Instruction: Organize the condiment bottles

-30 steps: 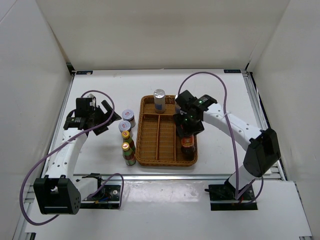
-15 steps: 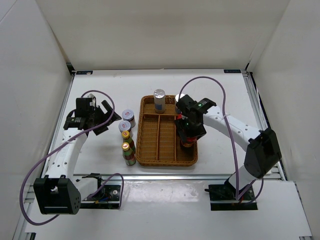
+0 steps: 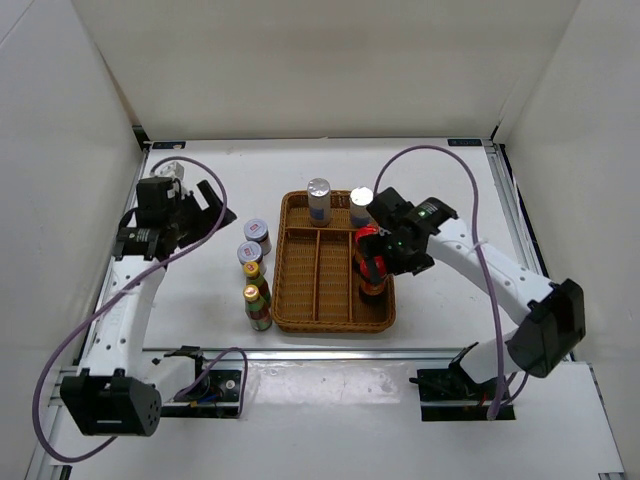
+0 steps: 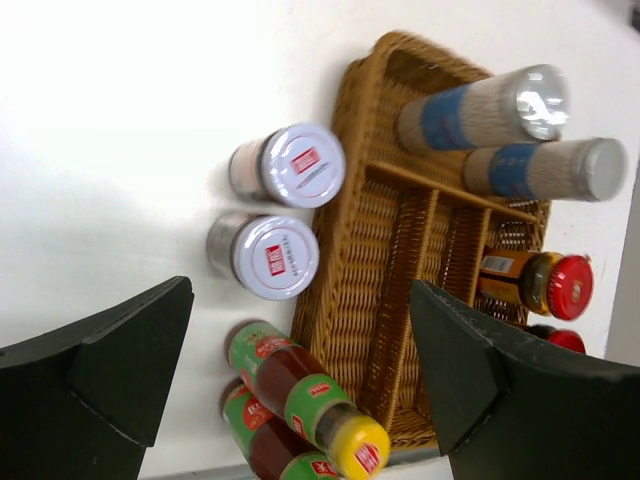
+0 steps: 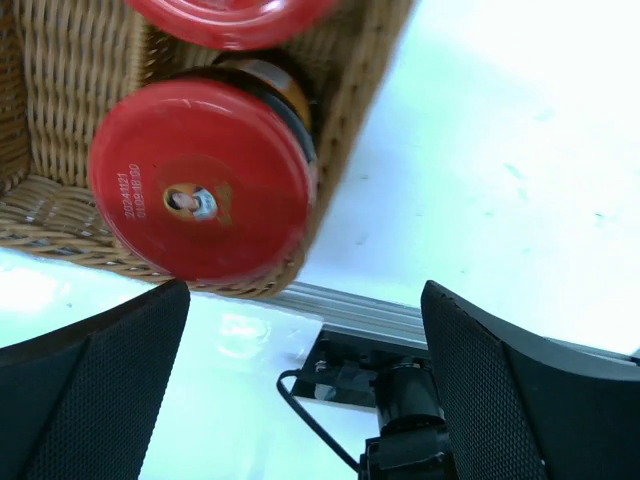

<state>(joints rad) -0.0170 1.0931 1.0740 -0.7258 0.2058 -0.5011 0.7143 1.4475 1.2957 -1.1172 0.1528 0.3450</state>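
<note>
The brown wicker tray (image 3: 300, 262) holds two silver-capped cylinders (image 3: 318, 200) (image 3: 361, 205) at its far end. Two red-capped dark bottles (image 3: 372, 283) (image 5: 200, 185) stand in its right compartment. My right gripper (image 3: 382, 255) (image 5: 307, 300) hovers open just above them, holding nothing, with the near red cap in front of its fingers. Left of the tray stand two grey-lidded jars (image 3: 257, 232) (image 4: 275, 258) and two green yellow-capped bottles (image 3: 257, 300) (image 4: 300, 390). My left gripper (image 3: 210, 212) (image 4: 300, 300) is open and raised to the left of the jars.
The tray's left and middle compartments (image 3: 318, 270) have nothing in them. The table's metal front rail (image 3: 330, 352) and the right arm's base (image 5: 400, 400) lie just past the tray's near edge. White walls close in the table on three sides.
My right gripper has opened and let go of the red-capped bottle in the tray's right compartment, then drawn back to the right. My left arm has moved back and to the left.
</note>
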